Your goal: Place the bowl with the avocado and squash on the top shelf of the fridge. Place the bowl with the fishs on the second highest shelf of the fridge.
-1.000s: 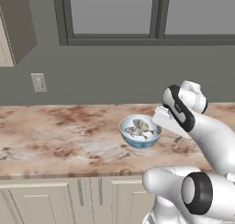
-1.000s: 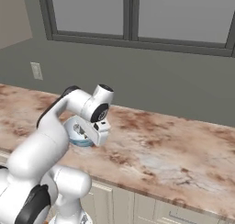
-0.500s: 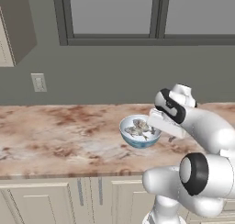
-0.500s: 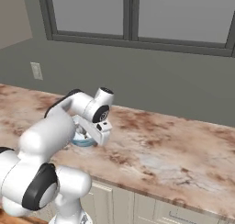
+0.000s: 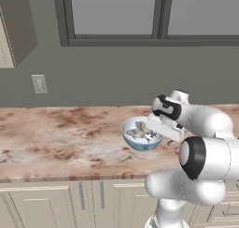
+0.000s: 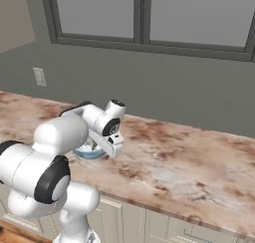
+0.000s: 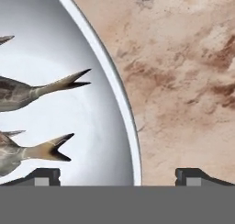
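Fish bowl [image 5: 141, 134]: you see two fish [image 7: 27, 91] tails inside, its rim between your parted gripper [image 7: 117, 175] fingers.

The arm rose from the base, folded forward at the elbow, and its wrist bent downward. In the hand view the gripper [image 7: 118, 176] was spread wide, one dark fingertip [image 7: 42, 175] at 7 o'clock and the other at 5 o'clock. In the left base view the gripper's hand [image 5: 164, 127] sat at 3 o'clock of centre.
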Robot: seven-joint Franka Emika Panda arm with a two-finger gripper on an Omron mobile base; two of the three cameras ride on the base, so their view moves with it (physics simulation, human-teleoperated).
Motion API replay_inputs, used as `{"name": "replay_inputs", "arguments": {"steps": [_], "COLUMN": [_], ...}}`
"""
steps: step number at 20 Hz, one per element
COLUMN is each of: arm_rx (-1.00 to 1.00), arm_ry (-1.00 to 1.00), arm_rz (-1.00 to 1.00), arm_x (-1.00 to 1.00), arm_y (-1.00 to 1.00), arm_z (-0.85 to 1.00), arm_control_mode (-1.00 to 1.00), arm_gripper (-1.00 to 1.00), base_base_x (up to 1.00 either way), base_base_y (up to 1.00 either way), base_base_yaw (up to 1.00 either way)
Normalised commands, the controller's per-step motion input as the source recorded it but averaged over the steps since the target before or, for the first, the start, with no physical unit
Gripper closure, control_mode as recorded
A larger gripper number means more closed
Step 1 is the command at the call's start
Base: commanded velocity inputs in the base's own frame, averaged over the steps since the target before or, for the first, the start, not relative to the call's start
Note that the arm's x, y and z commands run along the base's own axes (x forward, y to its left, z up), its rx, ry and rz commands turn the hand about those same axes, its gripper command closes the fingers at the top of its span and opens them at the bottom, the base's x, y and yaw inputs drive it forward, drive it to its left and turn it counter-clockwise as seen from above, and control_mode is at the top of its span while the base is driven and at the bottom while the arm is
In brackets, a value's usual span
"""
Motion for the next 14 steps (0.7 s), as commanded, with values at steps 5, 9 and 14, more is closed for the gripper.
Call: {"name": "replay_inputs", "arguments": {"steps": [5,9,14], "arm_rx": [-0.01,-0.04,0.00], "arm_ry": [-0.04,0.00,0.00], "arm_rz": [0.00,0.00,0.00], "arm_x": [0.32,0.07,0.00], "arm_y": [0.00,0.06,0.06], "arm_z": [-0.34,-0.37,-0.04], "arm_control_mode": [-1.00,-1.00,-1.00], "arm_gripper": [-1.00,1.00,1.00], "base_base_x": [0.00,0.00,0.00], "base_base_y": [0.00,0.00,0.00], "base_base_yaw": [0.00,0.00,0.00]}}
